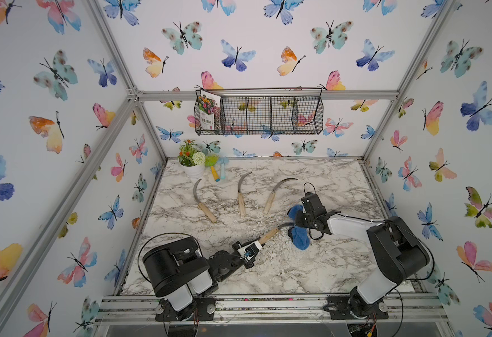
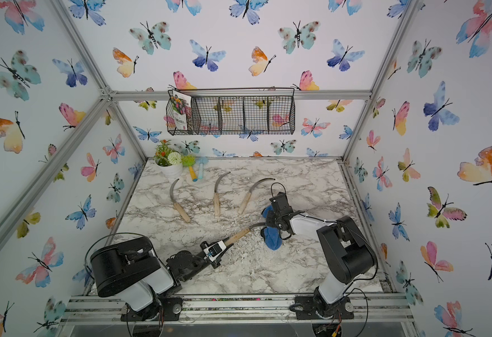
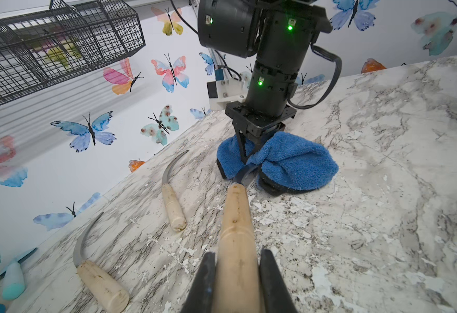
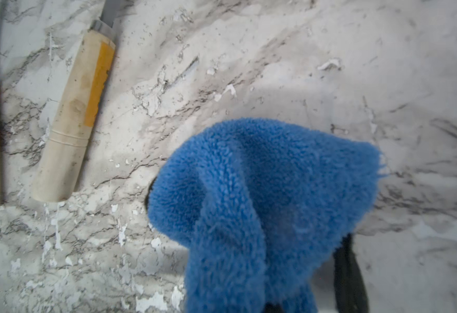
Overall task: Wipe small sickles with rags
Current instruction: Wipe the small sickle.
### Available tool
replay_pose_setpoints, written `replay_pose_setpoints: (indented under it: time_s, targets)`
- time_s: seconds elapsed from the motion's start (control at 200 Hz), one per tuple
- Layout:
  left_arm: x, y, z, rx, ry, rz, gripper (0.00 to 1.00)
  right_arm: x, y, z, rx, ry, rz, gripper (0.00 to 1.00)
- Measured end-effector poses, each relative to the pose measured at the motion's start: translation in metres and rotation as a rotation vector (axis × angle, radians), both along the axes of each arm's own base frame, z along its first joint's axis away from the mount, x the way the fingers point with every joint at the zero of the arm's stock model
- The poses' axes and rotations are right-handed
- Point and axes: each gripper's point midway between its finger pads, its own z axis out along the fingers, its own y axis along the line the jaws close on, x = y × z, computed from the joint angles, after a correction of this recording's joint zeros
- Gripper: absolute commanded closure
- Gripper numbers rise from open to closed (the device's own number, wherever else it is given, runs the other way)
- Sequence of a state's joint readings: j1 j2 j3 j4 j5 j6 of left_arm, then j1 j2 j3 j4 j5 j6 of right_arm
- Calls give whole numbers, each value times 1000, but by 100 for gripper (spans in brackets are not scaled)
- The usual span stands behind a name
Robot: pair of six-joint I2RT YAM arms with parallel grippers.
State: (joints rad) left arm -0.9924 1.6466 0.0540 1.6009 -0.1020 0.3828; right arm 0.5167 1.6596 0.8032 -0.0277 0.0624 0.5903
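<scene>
My left gripper [image 1: 258, 242] [image 3: 237, 260] is shut on the pale wooden handle of one small sickle [image 1: 268, 235] [image 2: 238, 234] [image 3: 235, 225], low over the marble table [image 1: 312, 271]. Its grey blade runs into the blue rag [image 1: 300, 239] [image 2: 273, 239] [image 3: 295, 162] [image 4: 262, 189]. My right gripper [image 1: 296, 225] [image 3: 247, 160] is shut on the rag's middle, bunched around the blade; the cloth hides the blade tip. In both top views three more sickles [image 1: 205, 204] [image 1: 241, 198] [image 1: 271, 198] [image 2: 180, 205] lie in a row farther back.
A white flower pot [image 1: 194, 169] and two toy tools with yellow and light-blue handles [image 1: 218, 175] stand at the back left. A wire basket [image 1: 268, 116] holding a seed packet [image 1: 208, 112] hangs on the back wall. White flakes litter the table near the rag.
</scene>
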Motion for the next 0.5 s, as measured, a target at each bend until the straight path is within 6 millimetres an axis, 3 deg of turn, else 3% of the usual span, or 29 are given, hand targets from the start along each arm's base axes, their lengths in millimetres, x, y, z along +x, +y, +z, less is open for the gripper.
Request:
replay_pose_setpoints:
  time_s: [0.23, 0.501]
  targets:
    - [0, 0, 2, -8, -3, 1, 100, -3, 17, 6, 16, -9, 43, 99]
    - [0, 0, 3, -11, -6, 3, 100, -26, 102, 45, 52, -81, 239, 99]
